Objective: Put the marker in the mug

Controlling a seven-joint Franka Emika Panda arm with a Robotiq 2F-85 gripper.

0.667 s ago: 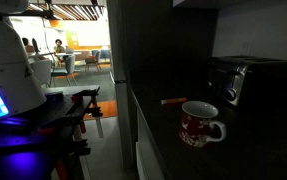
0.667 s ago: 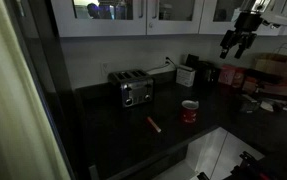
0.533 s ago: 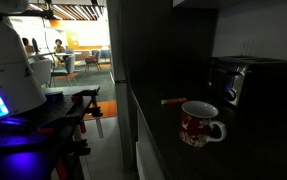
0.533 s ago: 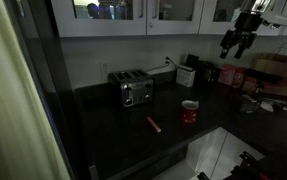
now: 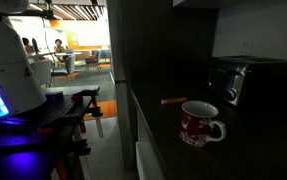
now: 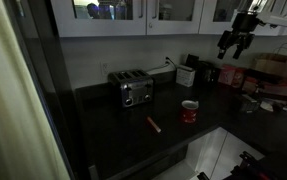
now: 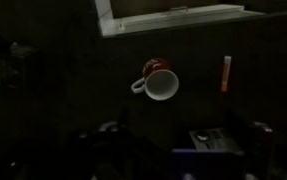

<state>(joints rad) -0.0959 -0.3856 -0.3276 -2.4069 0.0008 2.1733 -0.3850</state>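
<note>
Item 1. White housing [image 5: 5,60]: we logged a rounded white body with a blue glow at the far left of an exterior view. What it was could not be made out.

Item 2. Toaster [image 6: 133,90]: a four-slot metal toaster stood left of centre in an exterior view, on the dark countertop [image 6: 98,135] near the back wall. In an exterior view the toaster [image 5: 238,75] sat at the right, behind the mug.

Item 3. Marker [image 6: 154,124]: the thin orange pen lay flat on the countertop at lower centre, in front of the toaster. It lay left of the mug, apart from it and outside it. In the wrist view the marker [image 7: 225,73] appeared right of the mug, again apart.

Item 4. Mug [image 6: 189,111]: the red mug stood upright just right of centre. In an exterior view the mug [image 5: 200,123] showed pale speckles and a handle turned to the right. In the wrist view the mug [image 7: 161,81] showed its white inside.

Item 5. White container [image 6: 186,75]: a small one stood at the back of the counter, right of the toaster.

Item 6. Gripper [image 6: 234,52]: it hung at the upper right, high over the counter and well apart from mug and marker. Its fingers pointed down, spread and holding nothing.

Item 7. Brown bag [image 6: 275,68]: it stood at the far right edge.
</note>
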